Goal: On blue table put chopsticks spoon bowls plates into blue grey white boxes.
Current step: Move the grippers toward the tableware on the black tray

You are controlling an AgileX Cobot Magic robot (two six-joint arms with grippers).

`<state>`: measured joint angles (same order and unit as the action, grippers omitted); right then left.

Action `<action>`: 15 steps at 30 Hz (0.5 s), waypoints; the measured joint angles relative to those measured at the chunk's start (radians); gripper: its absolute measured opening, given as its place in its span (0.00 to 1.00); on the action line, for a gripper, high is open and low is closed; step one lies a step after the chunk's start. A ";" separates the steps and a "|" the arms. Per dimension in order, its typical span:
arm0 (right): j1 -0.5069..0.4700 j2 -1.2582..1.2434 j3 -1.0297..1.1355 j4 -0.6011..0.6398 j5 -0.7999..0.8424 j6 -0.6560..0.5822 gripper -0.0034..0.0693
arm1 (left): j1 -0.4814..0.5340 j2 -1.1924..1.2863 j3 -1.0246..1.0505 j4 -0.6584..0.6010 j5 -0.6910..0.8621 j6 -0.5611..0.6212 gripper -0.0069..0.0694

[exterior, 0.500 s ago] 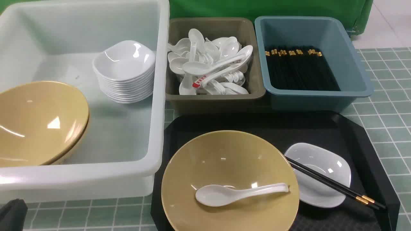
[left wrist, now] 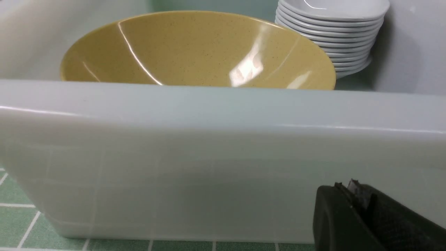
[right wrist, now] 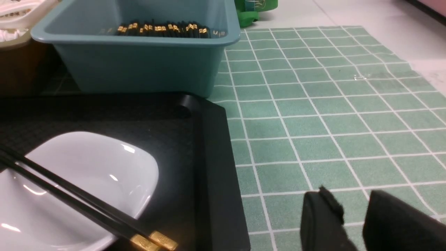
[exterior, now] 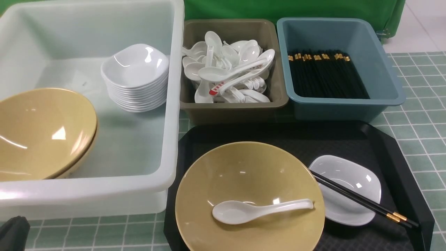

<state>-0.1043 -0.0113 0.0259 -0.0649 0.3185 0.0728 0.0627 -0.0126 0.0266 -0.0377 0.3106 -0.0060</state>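
- The left fingers are pressed together with nothing between them. They sit low over the green tiled surface, just short of the outer wall of the white box.
- Past that wall, inside the box, sits a yellow bowl, with a stack of white dishes beyond it.
- The right fingers stand partly apart with a clear gap between them and grip nothing. They hang over bare surface, just outside the edge of the black tray.
- Nearest them on the tray lies the pair of chopsticks, gold ends toward the fingers, resting across a white dish.
- Farther across the tray, a second yellow bowl holds a white spoon.
- Beyond the tray stand the blue box with a row of chopsticks in it, and the grey box with a heap of spoons.
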 joint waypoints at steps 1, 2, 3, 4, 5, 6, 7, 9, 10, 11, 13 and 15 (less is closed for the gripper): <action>0.000 0.000 0.000 0.000 0.000 0.000 0.37 | 0.000 0.000 0.000 0.000 0.000 0.006 0.07; 0.000 0.000 0.000 0.000 0.000 0.000 0.37 | 0.000 0.000 0.000 0.000 0.000 0.006 0.07; 0.000 0.000 0.000 0.000 0.000 0.000 0.37 | 0.000 0.000 0.000 0.000 0.000 0.006 0.07; 0.000 0.000 0.000 0.000 0.000 0.000 0.37 | 0.000 0.000 0.000 0.000 0.000 0.006 0.07; 0.000 0.000 0.000 0.000 0.000 0.000 0.37 | 0.000 0.000 0.000 0.000 0.000 0.006 0.07; 0.000 0.000 0.000 0.000 0.000 0.000 0.37 | 0.000 0.000 0.000 0.000 0.000 0.006 0.07; 0.000 0.000 0.000 0.000 0.000 0.000 0.37 | 0.000 0.000 0.000 0.000 0.000 0.006 0.07; 0.000 0.000 0.000 0.000 0.000 0.000 0.37 | 0.000 0.000 0.000 0.000 0.000 0.006 0.07; 0.000 0.000 0.000 0.000 0.000 0.000 0.37 | 0.000 0.000 0.000 0.000 0.000 0.006 0.07; 0.000 0.000 0.000 0.000 0.000 0.000 0.37 | 0.000 0.000 0.000 0.000 0.000 0.006 0.07; 0.000 0.000 0.000 0.000 0.000 0.000 0.37 | 0.000 0.000 0.000 0.000 0.000 0.006 0.07; 0.000 0.000 0.000 0.000 0.000 0.000 0.37 | 0.000 0.000 0.000 0.000 0.000 0.006 0.07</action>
<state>-0.1043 -0.0113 0.0259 -0.0649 0.3185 0.0728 0.0627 -0.0126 0.0266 -0.0377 0.3106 0.0000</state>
